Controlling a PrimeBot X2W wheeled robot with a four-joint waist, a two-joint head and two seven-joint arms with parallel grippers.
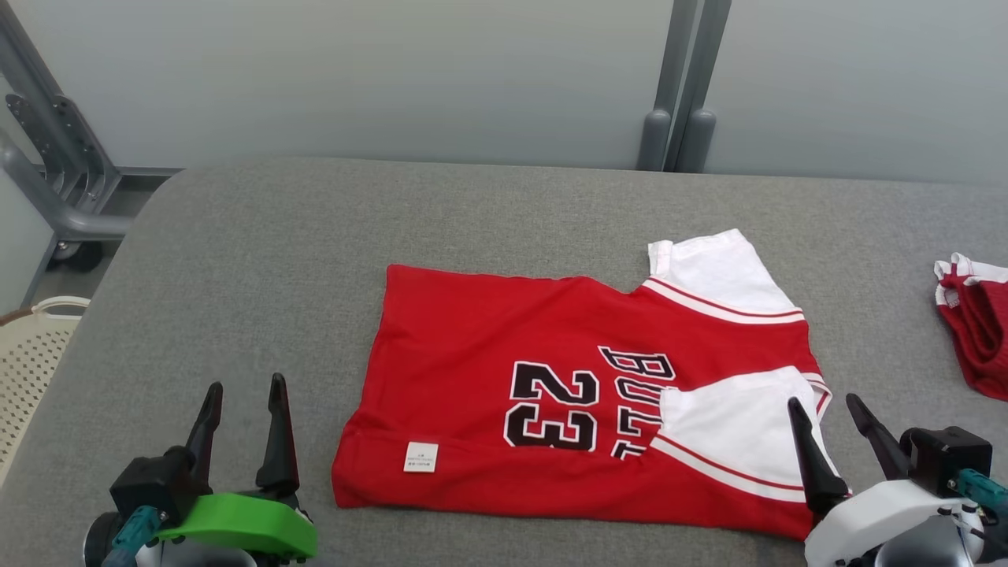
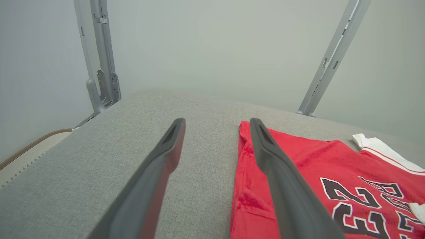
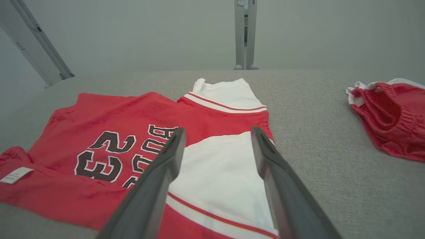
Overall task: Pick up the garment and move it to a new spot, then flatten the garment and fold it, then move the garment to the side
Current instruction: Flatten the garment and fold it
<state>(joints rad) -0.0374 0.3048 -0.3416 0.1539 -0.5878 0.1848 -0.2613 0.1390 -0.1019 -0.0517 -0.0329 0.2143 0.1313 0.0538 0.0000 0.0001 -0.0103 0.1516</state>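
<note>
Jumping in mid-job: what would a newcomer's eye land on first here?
The red jersey with its black 23 lies in the middle of the grey table, white sleeves at its right end. The left claw and right claw stand open beside its near corners; a second red garment sits at the table's right edge.

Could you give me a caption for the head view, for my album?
Open left gripper and right gripper flank a partly folded red jersey on the grey table.
</note>
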